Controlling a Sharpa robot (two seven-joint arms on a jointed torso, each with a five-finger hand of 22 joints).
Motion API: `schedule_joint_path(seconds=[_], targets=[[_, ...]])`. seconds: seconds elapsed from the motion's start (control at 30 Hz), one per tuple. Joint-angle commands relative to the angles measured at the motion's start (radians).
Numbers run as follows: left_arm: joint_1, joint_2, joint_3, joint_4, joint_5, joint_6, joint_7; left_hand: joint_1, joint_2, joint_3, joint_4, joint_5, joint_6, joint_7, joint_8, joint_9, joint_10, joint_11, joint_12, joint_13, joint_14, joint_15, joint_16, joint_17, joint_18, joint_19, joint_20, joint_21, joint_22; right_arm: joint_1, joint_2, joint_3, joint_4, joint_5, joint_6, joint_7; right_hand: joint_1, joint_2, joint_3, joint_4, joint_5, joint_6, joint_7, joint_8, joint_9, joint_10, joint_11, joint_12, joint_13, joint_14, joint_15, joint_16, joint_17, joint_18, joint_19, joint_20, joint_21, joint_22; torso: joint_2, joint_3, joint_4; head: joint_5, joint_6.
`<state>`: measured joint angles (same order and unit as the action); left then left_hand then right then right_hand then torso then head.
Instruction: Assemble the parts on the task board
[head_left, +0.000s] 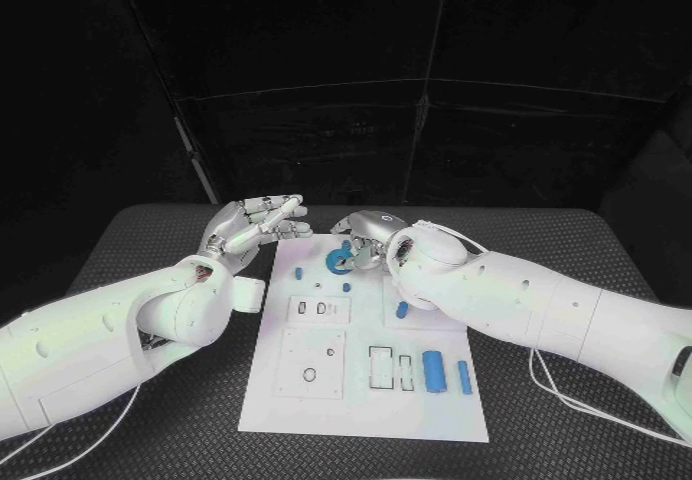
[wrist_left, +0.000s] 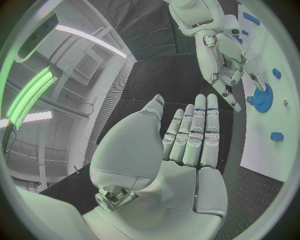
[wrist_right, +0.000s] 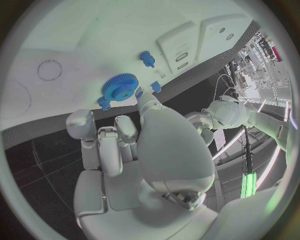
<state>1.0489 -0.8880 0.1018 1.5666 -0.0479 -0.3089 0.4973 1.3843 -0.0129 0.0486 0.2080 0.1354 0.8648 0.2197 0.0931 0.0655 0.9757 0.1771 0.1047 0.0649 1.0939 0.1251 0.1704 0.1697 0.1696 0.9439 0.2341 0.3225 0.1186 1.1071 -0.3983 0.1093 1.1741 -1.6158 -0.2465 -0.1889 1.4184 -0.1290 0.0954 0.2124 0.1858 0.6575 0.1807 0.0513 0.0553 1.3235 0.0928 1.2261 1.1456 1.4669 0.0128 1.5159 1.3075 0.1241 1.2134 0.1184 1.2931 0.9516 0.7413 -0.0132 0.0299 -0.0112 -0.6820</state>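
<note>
Now blue gear (head_left: 339, 262) on task board (head_left: 361, 405), parts (head_left: 433, 371) alongside

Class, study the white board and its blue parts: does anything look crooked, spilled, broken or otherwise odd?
Nothing stands out. The blue gear sits on the white board at its far end, by the right robot hand, whose fingertips reach it. The other blue parts lie apart on the board, none visibly broken. The left robot hand is open and holds nothing.
</note>
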Motion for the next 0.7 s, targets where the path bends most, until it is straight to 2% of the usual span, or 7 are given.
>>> schedule_joint_path(seconds=[0.03, 0.17, 0.27, 0.4, 0.47, 0.53, 0.7], targets=[[0.002, 0.001, 0.001, 0.001, -0.004, 0.012, 0.003, 0.006, 0.000, 0.000, -0.007, -0.005, -0.005, 0.016, -0.003, -0.001, -0.001, 0.006, -0.003, -0.002, 0.002, 0.003, -0.003, 0.002, 0.013, 0.007, -0.001, -0.004, -0.002, 0.002, -0.001, 0.000, 0.002, -0.007, 0.014, -0.008, -0.014, -0.006, -0.019, 0.021, -0.003, 0.053, 0.010, 0.011, 0.006, -0.002, 0.006, 0.003, 0.004, 0.071, 0.008, 0.004, 0.094, -0.005, 0.002, 0.009, -0.001, 0.002, 0.000, 0.0000, 0.0001, -0.001, -0.001], [0.002, 0.000, 0.001, 0.001, -0.004, 0.012, 0.003, 0.006, 0.000, 0.000, -0.007, -0.005, -0.005, 0.016, -0.003, -0.001, -0.001, 0.006, -0.003, -0.002, 0.002, 0.003, -0.003, 0.002, 0.013, 0.007, -0.001, -0.004, -0.002, 0.002, -0.004, 0.000, 0.005, -0.001, 0.027, -0.011, -0.046, 0.009, -0.034, 0.059, 0.024, 0.163, 0.003, 0.029, 0.017, 0.007, 0.001, 0.017, 0.017, 0.072, 0.006, 0.007, 0.102, -0.006, 0.006, 0.009, 0.003, 0.008, 0.000, 0.0002, 0.0001, -0.002, -0.002], [0.002, -0.001, 0.001, 0.001, -0.004, 0.012, 0.002, 0.006, 0.000, 0.000, -0.007, -0.005, -0.005, 0.016, -0.003, -0.001, -0.001, 0.006, -0.003, -0.002, 0.002, 0.003, -0.003, 0.002, 0.013, 0.007, -0.001, -0.004, -0.002, 0.002, -0.009, 0.000, 0.009, 0.003, 0.021, -0.013, -0.056, 0.017, -0.037, 0.070, 0.039, 0.193, 0.001, 0.034, 0.019, 0.009, -0.001, 0.021, 0.021, 0.073, 0.004, 0.008, 0.104, -0.006, 0.007, 0.007, 0.004, 0.009, 0.000, 0.0002, 0.0002, -0.003, -0.001], [0.002, -0.003, 0.001, 0.002, -0.004, 0.013, 0.002, 0.006, 0.000, 0.000, -0.007, -0.005, -0.005, 0.016, -0.003, -0.001, -0.001, 0.006, -0.003, -0.002, 0.002, 0.003, -0.003, 0.002, 0.013, 0.007, -0.001, -0.004, -0.002, 0.002, -0.037, 0.000, 0.033, 0.036, -0.078, 0.017, -0.052, 0.032, -0.035, 0.069, 0.069, 0.211, -0.004, 0.037, 0.019, 0.032, -0.005, 0.054, 0.059, 0.075, 0.000, 0.011, 0.116, -0.007, 0.012, 0.004, 0.009, 0.016, -0.001, 0.0012, 0.0001, -0.003, 0.003], [0.002, -0.004, 0.001, 0.001, -0.004, 0.014, 0.003, 0.006, 0.000, 0.000, -0.007, -0.005, -0.005, 0.016, -0.003, -0.001, -0.001, 0.006, -0.003, -0.002, 0.002, 0.003, -0.003, 0.002, 0.013, 0.007, -0.001, -0.004, -0.002, 0.001, -0.078, 0.000, 0.065, 0.087, -0.152, 0.064, -0.039, 0.033, -0.033, 0.059, 0.076, 0.216, -0.005, 0.036, 0.017, 0.044, -0.007, 0.071, 0.078, 0.076, -0.001, 0.013, 0.122, -0.007, 0.013, 0.002, 0.010, 0.017, -0.001, 0.0016, -0.0010, -0.005, 0.004], [0.002, -0.006, 0.001, 0.000, -0.004, 0.014, 0.003, 0.006, 0.000, 0.000, -0.007, -0.005, -0.005, 0.016, -0.003, -0.001, -0.001, 0.006, -0.003, -0.002, 0.002, 0.003, -0.003, 0.002, 0.013, 0.007, -0.001, -0.004, -0.002, 0.001, -0.123, 0.001, 0.098, 0.143, -0.193, 0.108, -0.024, 0.034, -0.030, 0.048, 0.079, 0.219, -0.006, 0.035, 0.016, 0.043, -0.008, 0.072, 0.078, 0.077, -0.002, 0.014, 0.124, -0.007, 0.013, 0.001, 0.010, 0.017, -0.001, 0.0020, -0.0027, -0.006, 0.005], [0.002, -0.011, 0.001, -0.004, -0.004, 0.013, 0.004, 0.006, 0.001, 0.000, -0.008, -0.005, -0.004, 0.017, -0.005, -0.001, -0.002, 0.006, -0.005, -0.002, 0.002, 0.003, -0.005, 0.002, 0.013, 0.007, -0.001, -0.005, -0.002, 0.001, -0.244, 0.001, 0.158, 0.313, -0.185, 0.198, 0.010, 0.027, -0.030, 0.020, 0.056, 0.222, -0.007, 0.030, 0.014, 0.033, -0.009, 0.063, 0.069, 0.073, -0.003, 0.010, 0.112, -0.006, 0.005, 0.000, 0.005, 0.006, -0.005, 0.0023, -0.0110, -0.008, 0.010]])
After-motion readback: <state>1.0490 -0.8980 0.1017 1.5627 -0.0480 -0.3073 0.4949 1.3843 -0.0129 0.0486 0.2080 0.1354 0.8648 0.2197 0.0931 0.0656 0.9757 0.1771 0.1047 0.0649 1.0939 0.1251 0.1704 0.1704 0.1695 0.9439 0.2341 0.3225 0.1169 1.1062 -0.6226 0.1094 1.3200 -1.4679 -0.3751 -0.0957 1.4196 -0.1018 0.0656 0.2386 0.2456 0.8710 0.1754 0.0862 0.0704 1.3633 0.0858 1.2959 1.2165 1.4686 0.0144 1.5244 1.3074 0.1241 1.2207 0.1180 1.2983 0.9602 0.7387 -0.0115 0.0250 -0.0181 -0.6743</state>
